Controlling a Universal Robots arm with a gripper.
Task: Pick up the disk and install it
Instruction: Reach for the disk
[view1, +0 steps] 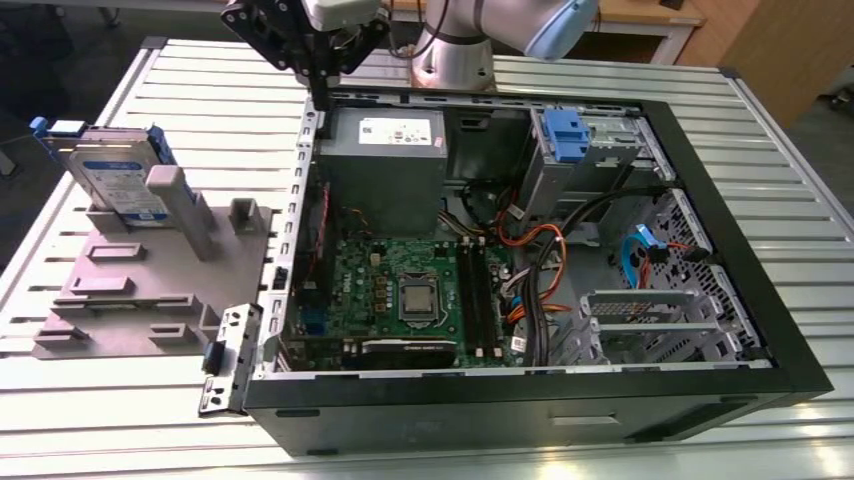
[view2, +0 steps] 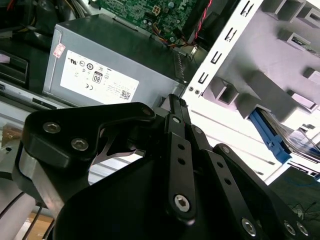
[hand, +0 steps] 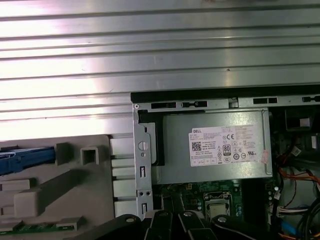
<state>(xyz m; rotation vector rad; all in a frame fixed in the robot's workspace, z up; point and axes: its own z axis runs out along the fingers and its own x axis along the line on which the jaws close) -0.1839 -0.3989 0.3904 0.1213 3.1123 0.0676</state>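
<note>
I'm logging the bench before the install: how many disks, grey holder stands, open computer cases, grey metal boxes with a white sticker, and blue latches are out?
disk: 1
grey holder stand: 1
open computer case: 1
grey metal box with a white sticker: 1
blue latch: 1
Total: 5

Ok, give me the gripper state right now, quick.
The gripper: shut, holding nothing, above the open computer case near the power supply.
The disk stands ungripped on the grey fixture.
</note>
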